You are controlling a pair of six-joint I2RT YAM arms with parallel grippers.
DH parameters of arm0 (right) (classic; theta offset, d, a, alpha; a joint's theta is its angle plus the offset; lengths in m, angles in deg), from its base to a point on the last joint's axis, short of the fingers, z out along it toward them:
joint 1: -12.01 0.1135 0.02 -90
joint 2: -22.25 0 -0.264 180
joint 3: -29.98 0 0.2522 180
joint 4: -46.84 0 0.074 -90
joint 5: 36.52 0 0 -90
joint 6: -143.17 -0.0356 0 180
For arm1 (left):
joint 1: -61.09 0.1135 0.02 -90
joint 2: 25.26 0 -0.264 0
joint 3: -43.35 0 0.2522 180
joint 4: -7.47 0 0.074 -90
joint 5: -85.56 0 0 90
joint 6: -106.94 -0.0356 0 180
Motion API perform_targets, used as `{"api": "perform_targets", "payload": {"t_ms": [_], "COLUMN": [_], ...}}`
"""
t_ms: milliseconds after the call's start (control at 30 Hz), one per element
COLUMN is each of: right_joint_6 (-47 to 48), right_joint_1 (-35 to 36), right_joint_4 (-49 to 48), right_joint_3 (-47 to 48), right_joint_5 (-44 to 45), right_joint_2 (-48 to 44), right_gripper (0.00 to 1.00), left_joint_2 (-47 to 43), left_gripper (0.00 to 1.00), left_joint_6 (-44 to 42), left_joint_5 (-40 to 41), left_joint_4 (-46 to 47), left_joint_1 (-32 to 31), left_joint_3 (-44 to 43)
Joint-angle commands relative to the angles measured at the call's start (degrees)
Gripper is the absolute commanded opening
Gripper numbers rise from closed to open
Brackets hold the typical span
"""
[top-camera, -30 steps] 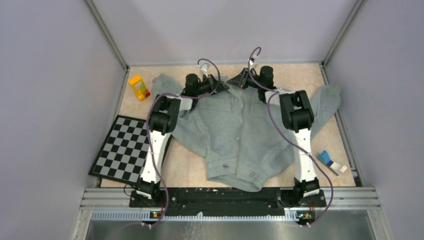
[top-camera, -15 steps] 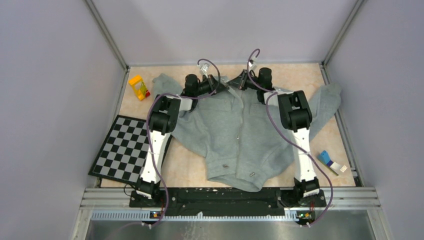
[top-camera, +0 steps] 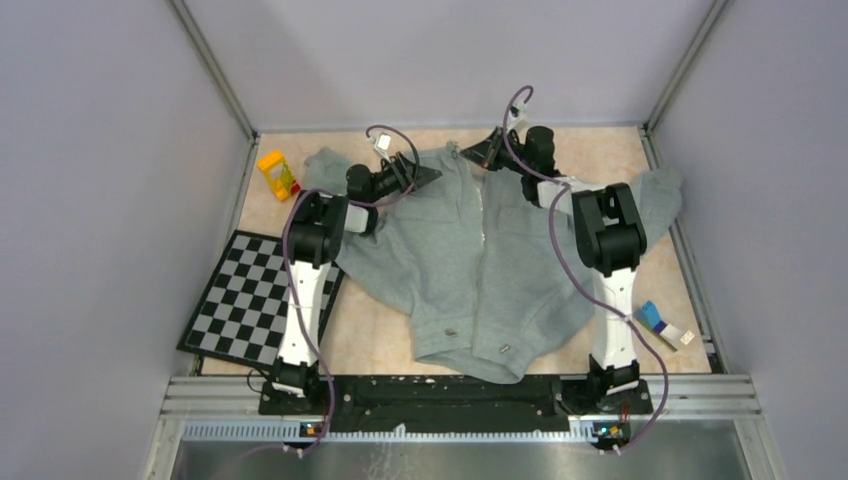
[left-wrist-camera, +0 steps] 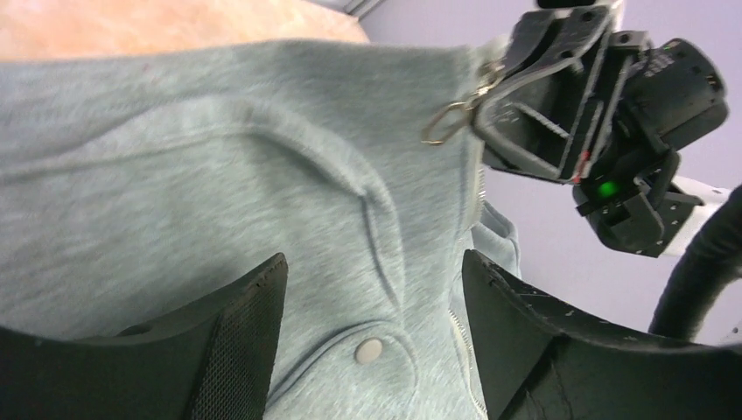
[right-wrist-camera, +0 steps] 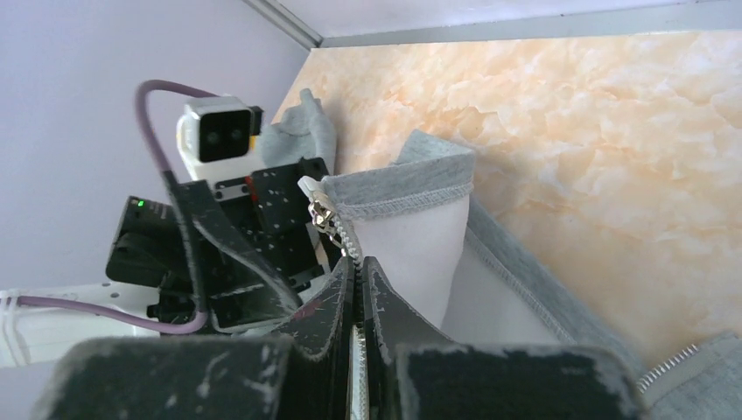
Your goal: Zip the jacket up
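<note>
The grey jacket (top-camera: 480,260) lies spread front-up on the table, collar at the far end, its centre zipper (top-camera: 483,230) running down the middle. My right gripper (top-camera: 482,152) is shut on the zipper edge at the collar. In the right wrist view its jaws (right-wrist-camera: 360,261) pinch the zipper teeth just below the slider (right-wrist-camera: 319,208), and the collar (right-wrist-camera: 420,188) stands lifted. My left gripper (top-camera: 415,172) hovers open over the left chest. In the left wrist view fleece and a snap button (left-wrist-camera: 368,351) show between its open jaws (left-wrist-camera: 374,258). A ring pull (left-wrist-camera: 444,124) hangs by the right gripper (left-wrist-camera: 542,87).
A checkerboard (top-camera: 250,300) lies at the left, partly under the left arm. A yellow toy (top-camera: 277,173) stands at the far left, and a small blue and white object (top-camera: 662,322) lies near the right arm's base. Grey walls enclose the table on three sides.
The left gripper has opened, let go of the collar and drawn back to the left. The right gripper has shut on the zipper edge and shifted slightly toward the far wall.
</note>
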Motion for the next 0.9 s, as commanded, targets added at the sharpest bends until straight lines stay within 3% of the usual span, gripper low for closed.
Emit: {"api": "perform_targets", "payload": {"t_ms": [0,100,333,567,867], "right_joint_6": [-0.59,-2.22,-4.04,-5.57,-6.5], "right_joint_1": [0.92,0.92,1.01,0.96,0.98], "right_joint_4": [-3.28,-5.72,-8.4,-10.4,-12.54], "right_joint_3": [-1.57,-1.94,-3.42,-3.57,-4.59], "right_joint_5": [0.4,-0.77,-1.71,-2.65,-3.08], "right_joint_2": [-2.87,-2.38,-1.9,-1.05,-1.19], "right_gripper": [0.0,0.0,0.0,0.0,0.0], "left_joint_2": [-4.33,-4.69,-6.27,-1.63,0.4], "left_gripper": [0.77,0.86,0.85,0.75,0.54], "left_joint_6": [0.51,-1.71,-7.86,0.15,1.57], "left_joint_5": [0.11,1.47,4.92,4.7,7.6], "left_joint_4": [9.33,8.78,4.92,11.52,8.33], "left_joint_1": [-1.11,-2.18,-3.45,-3.58,-3.55], "left_joint_3": [-0.28,-0.76,-1.96,-5.81,-8.34]}}
